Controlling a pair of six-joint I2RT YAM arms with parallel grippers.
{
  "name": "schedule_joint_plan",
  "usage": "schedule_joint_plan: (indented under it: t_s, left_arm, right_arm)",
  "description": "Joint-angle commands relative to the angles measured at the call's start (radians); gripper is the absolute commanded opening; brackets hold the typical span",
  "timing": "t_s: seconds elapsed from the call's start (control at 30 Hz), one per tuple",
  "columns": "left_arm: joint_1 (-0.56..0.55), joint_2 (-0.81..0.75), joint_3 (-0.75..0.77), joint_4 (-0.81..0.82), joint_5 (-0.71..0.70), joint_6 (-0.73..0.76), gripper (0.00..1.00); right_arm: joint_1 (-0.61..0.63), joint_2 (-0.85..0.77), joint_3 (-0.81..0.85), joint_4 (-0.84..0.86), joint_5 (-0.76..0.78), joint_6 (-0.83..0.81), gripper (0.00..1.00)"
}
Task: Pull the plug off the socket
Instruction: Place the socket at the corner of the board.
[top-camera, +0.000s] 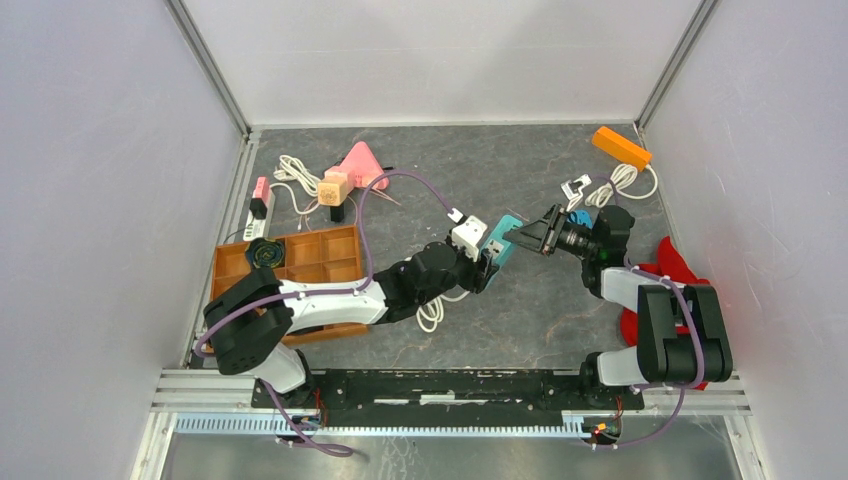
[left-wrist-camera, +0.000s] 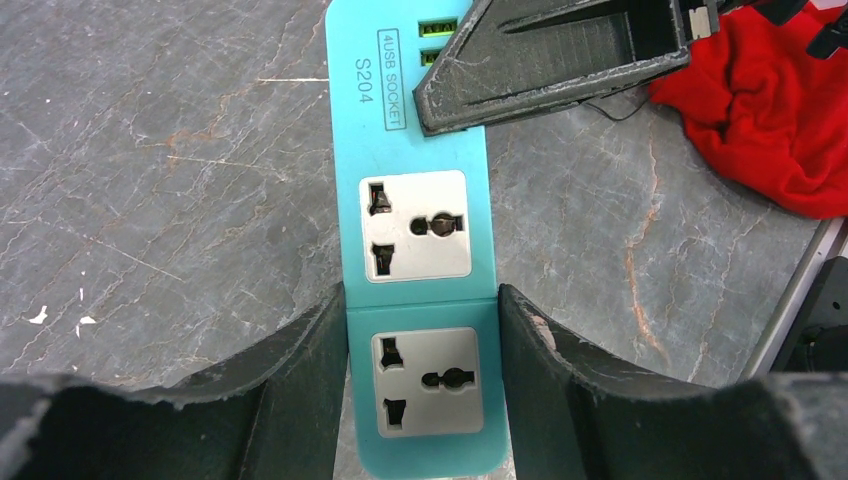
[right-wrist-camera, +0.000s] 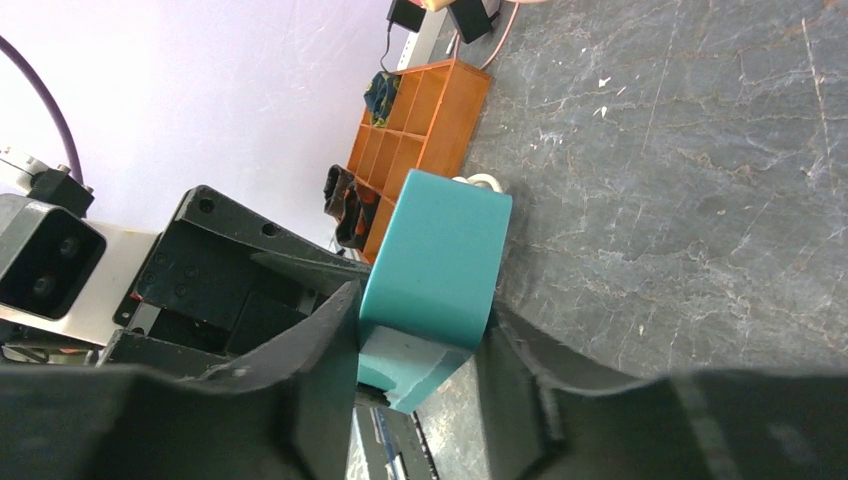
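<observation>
A teal plastic power strip (left-wrist-camera: 345, 150), held over the grey marbled counter (left-wrist-camera: 150, 200), was clamped at opposite ends by the left gripper (left-wrist-camera: 422, 300) and the right gripper (right-wrist-camera: 425, 310) (both visible outlets empty, no plug in view), so opposing pulls risked wrenching it loose.

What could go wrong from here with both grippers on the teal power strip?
The left gripper and right gripper both clamp the teal power strip; pulling apart would likely make one grip slip rather than free a plug. Both outlets in the left wrist view are empty, so no plug is gripped. The white cord beneath the left arm could snag.
</observation>
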Motion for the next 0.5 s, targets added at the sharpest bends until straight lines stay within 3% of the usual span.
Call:
schedule_joint_plan:
  t_s: [0.0,0.13,0.23,0.33,0.47]
  left_arm:
    - [-0.008,0.002,0.034,0.082,-0.001,0.017,0.05]
    - [-0.008,-0.012,0.028,0.061,-0.017,-0.007,0.42]
    - [-0.008,-0.034,0.008,0.059,-0.025,-0.028,0.65]
    - [-0.007,-0.064,-0.019,0.062,-0.032,-0.041,0.79]
    - [-0.006,-0.123,-0.055,0.069,-0.037,-0.057,0.93]
  right_arm:
    - [0.003,0.02,0.001,0.046,0.001,0.005,0.31]
    - [0.003,0.029,0.002,0.066,-0.006,0.011,0.15]
    - [0.003,0.027,0.002,0.087,-0.009,0.017,0.09]
    - [0.003,0.021,0.002,0.098,-0.006,0.005,0.0]
    - [0.003,0.008,0.01,0.082,-0.002,-0.024,0.0]
